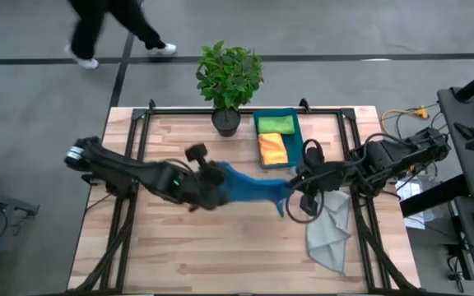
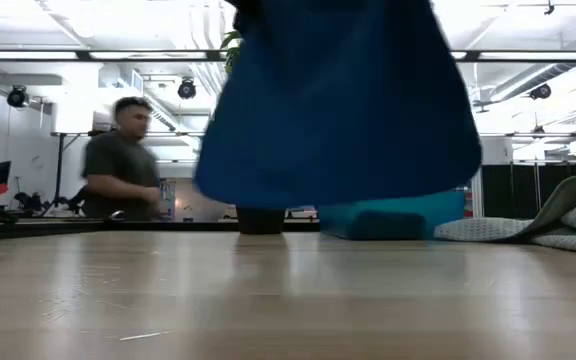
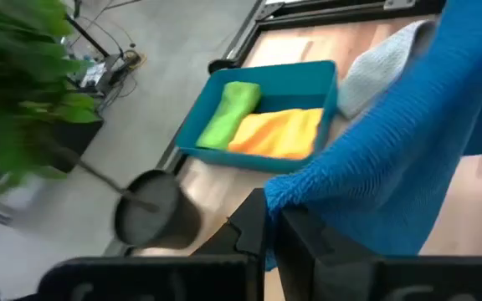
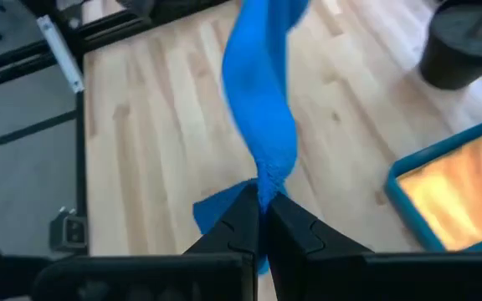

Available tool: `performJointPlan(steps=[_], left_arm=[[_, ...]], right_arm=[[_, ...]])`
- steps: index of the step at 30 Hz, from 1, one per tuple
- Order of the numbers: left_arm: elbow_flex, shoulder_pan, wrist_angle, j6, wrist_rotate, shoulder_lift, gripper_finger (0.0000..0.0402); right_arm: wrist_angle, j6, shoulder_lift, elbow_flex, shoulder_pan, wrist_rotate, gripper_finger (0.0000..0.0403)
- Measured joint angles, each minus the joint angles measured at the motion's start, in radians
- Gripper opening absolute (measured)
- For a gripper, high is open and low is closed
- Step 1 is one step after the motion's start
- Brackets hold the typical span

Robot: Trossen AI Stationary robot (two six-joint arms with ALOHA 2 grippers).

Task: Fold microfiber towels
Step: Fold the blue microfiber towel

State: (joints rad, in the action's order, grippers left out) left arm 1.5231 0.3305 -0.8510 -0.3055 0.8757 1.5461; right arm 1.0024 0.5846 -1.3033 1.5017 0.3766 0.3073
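Stretching between both arms above the table's middle, the soft blue microfiber towel hangs clear of the wood (sagging in the low view). The left gripper pinches its left end, the right gripper its right end.

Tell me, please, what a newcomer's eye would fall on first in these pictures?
The blue towel stands out, stretched in the air above mid-table between the left gripper and the right gripper, both shut on it. Next, the teal bin near the potted plant holds the lime green towel and orange towel.
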Motion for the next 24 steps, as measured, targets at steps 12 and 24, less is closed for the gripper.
performJointPlan(steps=[12, 24], left_arm=[[-0.139, -0.006, -0.030, -0.012, -0.286, -0.233, 0.0000], [-0.274, 0.303, 0.279, -0.286, -0.674, -0.266, 0.0000]], right_arm=[[-0.055, 0.072, -0.046, -0.006, 0.011, 0.007, 0.0009], [-0.396, 0.274, -0.222, -0.027, 0.242, -0.210, 0.0009]])
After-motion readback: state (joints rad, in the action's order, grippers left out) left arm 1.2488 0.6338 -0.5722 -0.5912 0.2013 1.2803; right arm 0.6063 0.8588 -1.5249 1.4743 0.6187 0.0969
